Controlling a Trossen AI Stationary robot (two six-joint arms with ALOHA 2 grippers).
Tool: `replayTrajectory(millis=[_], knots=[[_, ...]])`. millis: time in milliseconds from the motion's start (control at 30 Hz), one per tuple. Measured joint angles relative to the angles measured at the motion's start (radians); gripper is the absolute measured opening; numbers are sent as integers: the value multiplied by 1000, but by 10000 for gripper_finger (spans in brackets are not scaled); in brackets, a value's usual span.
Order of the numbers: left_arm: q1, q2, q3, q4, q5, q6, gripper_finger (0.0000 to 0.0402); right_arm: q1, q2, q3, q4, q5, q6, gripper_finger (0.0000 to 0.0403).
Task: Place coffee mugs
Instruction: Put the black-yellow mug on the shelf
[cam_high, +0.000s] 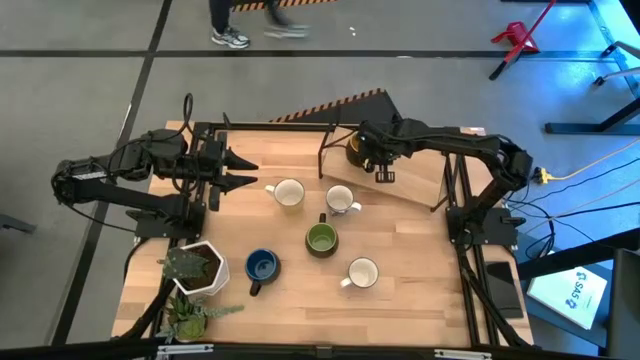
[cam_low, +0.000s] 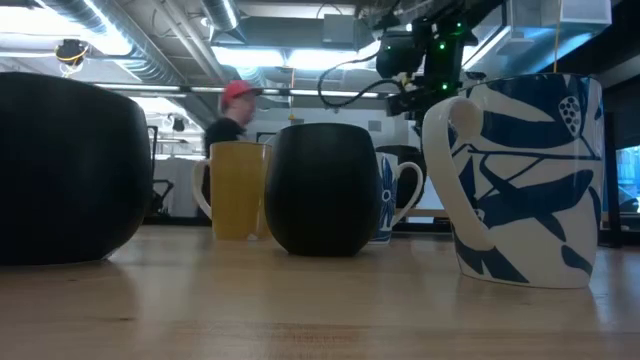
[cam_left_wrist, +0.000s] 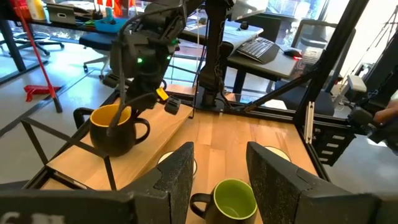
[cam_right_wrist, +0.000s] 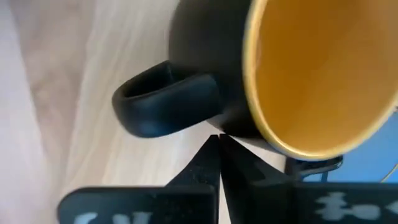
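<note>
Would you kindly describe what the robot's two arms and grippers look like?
Both arms are dark, jointed and slim, with black cables along them. The left gripper ends in two pointed black fingers with a rough, grainy surface. The right gripper is black too, and a green light glows on its wrist.

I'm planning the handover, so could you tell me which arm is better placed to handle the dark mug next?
Right: its gripper is already at the dark mug on the ramp; the left gripper waits farther away.
</note>
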Motion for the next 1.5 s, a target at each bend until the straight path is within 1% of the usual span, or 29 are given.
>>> replayTrajectory(millis=[300, 433, 533, 633, 700, 833, 900, 967, 1133, 1233, 1300, 1500], knots=[[0, 0, 0, 0, -4, -5, 143, -111, 0, -1, 176, -93, -52, 1], [0, 0, 0, 0, -29, -5, 143, -155, 0, -1, 266, -94, -73, 1], [0, 0, 0, 0, -30, -5, 143, -167, -4, 19, 260, -102, -72, 0], [0, 0, 0, 0, -30, -6, 143, -141, -16, 65, 197, -108, -69, 0], [0, 0, 0, 0, -30, -6, 143, -97, -34, 86, 155, -121, -50, 0], [0, 0, 0, 0, -30, -6, 143, 14, -55, 84, 140, -137, -17, 0], [0, 0, 0, 0, -30, -6, 143, 60, -49, 68, 140, -109, -19, 0], [0, 0, 0, 0, -30, -6, 143, 94, -32, 51, 177, -77, -19, 0], [0, 0, 0, 0, -30, -6, 143, 104, 19, 36, 243, -58, -19, 0], [0, 0, 0, 0, -30, -6, 143, 95, 42, 36, 250, 8, -34, 0], [0, 0, 0, 0, -30, -6, 143, 84, 44, 35, 251, 27, -43, 0], [0, 0, 0, 0, -30, -5, 143, 38, 45, 35, 274, 1, -48, 0]])
